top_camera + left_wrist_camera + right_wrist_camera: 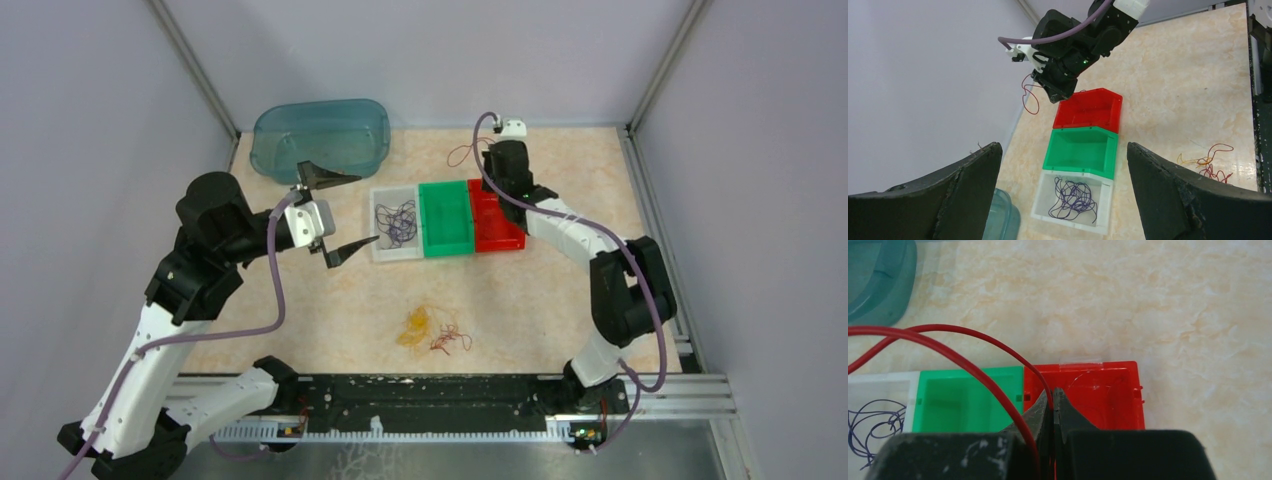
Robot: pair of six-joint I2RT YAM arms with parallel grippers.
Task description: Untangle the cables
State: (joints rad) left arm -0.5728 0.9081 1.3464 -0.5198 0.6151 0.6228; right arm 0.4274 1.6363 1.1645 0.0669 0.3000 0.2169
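While purple cables (395, 220) occupy white bin (398, 256), right pincer (1053, 392) grips red cable (903, 331).

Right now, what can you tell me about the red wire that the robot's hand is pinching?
The red wire is very thin, smooth and bendy, like plastic-coated string. The right hand is shut on it, pinching it between its black fingertips, up by the far end of the red box. From the pinch it curls out in loose loops that hang in the air to one side. Nothing else seems to touch it.
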